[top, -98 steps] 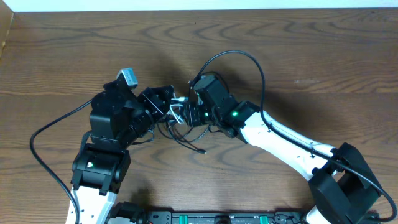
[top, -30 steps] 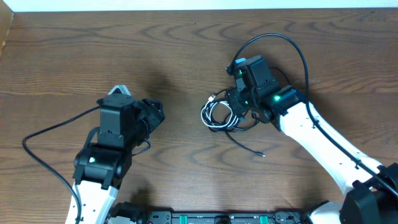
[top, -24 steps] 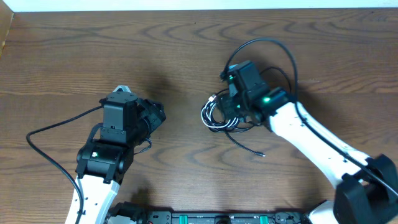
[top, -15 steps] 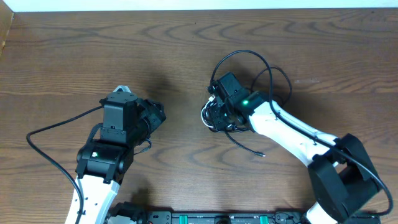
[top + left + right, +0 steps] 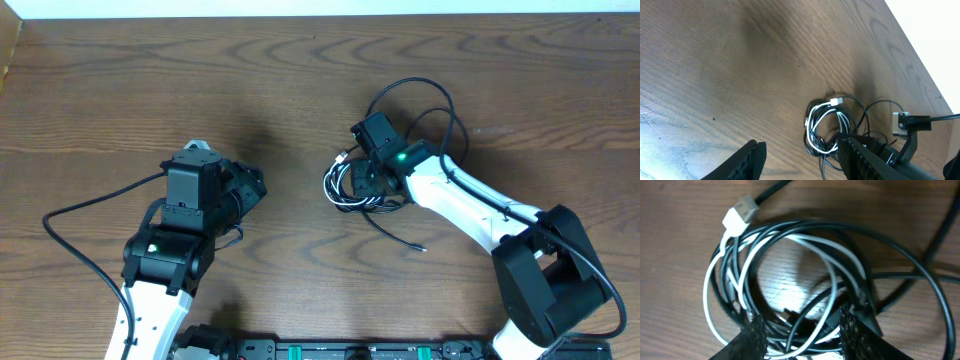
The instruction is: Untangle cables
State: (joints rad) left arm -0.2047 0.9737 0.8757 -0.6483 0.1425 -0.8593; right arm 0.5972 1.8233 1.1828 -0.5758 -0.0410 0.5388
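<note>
Cables (image 5: 342, 192) lie tangled in one coil on the counter (image 5: 300, 80), directly beneath our right claw (image 5: 799, 332). Its half-spread jaws straddle the nearest strands without pinching any. We judge we are choosing a strand; next we must close on one cord only. Our left claw (image 5: 800, 145), spread and empty, hangs well apart from the coil.

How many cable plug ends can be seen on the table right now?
2. In the overhead view, a white plug sits at the upper-left edge of the cable bundle. A black plug ends the strand trailing toward the lower right. Others may be buried inside the bundle.
</note>
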